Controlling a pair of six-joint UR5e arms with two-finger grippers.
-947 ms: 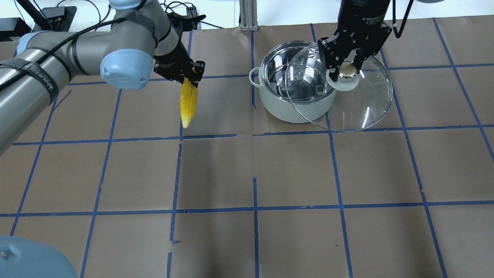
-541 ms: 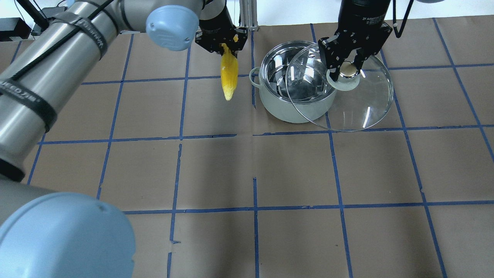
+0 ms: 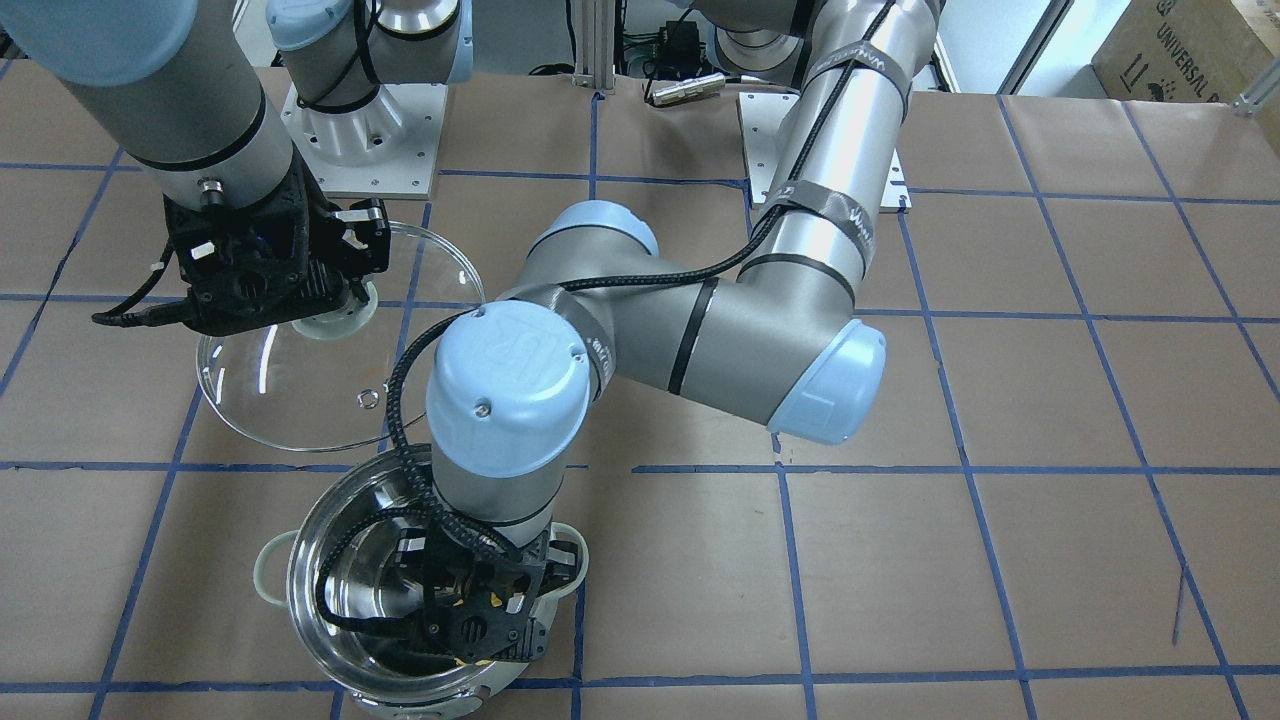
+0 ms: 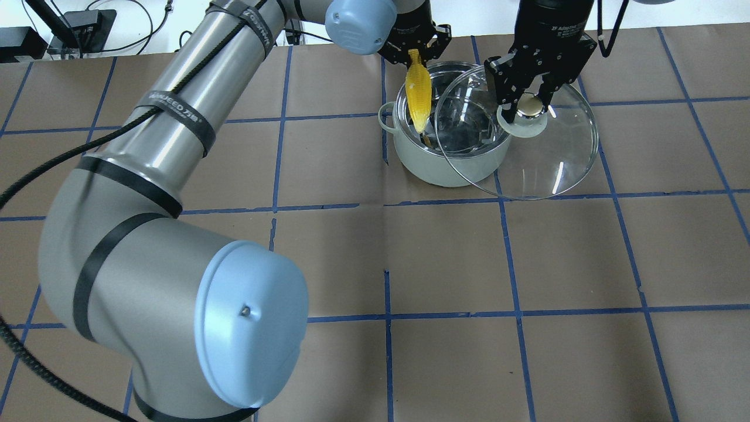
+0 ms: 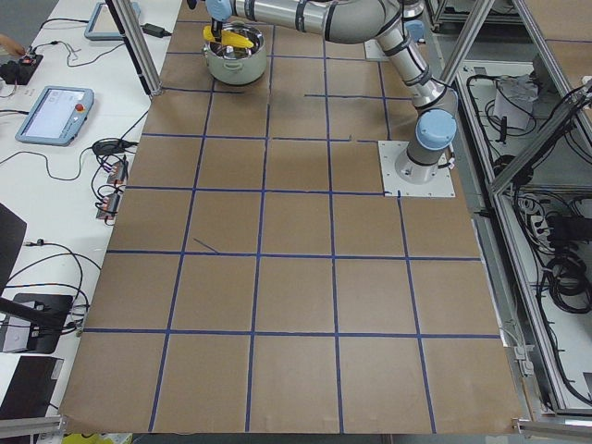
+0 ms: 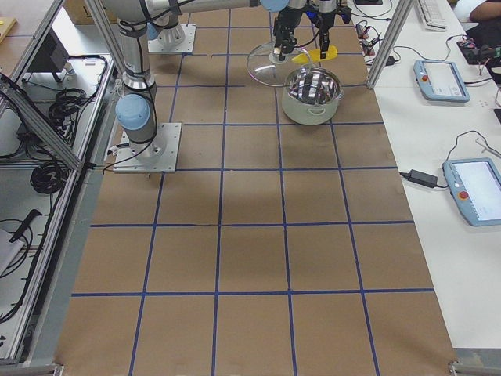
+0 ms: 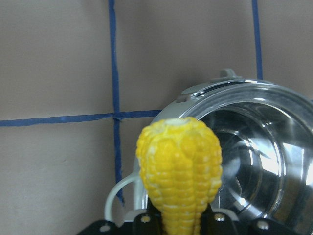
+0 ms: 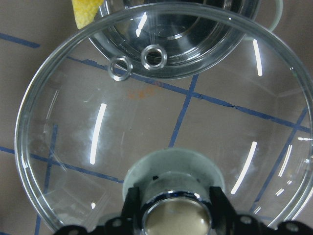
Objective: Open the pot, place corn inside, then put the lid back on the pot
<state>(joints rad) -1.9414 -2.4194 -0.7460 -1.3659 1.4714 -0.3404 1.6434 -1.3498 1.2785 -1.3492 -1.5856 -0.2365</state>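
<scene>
The left gripper (image 4: 415, 51) is clamped on the thick end of the corn (image 4: 419, 91), which hangs tip-down. Since the earlier overhead pictures it has travelled a long way. First the corn hung over the table (image 4: 328, 258) well to the left of the pot (image 4: 445, 167), then just beside the pot's left handle. Now it sits over the left part of the pot's open mouth with its tip pointing inside. The left arm has swung across with it and now fills the lower left of the overhead view. The left wrist camera shows the corn (image 7: 178, 166) in front of the pot's rim (image 7: 205, 90) beside one handle. Whether it touches the steel cannot be told.

The right gripper (image 4: 529, 104) has not moved. Its fingers are closed on the knob (image 8: 176, 215) of the lid (image 4: 545, 158), as before. The lid is held clear of the table at the pot's right side, and its edge overlaps the right part of the rim. The right wrist camera shows the lid's two vent rings (image 8: 120, 67) lying over the pot's opening. The pot itself stands in the same place on the table, open.
</scene>
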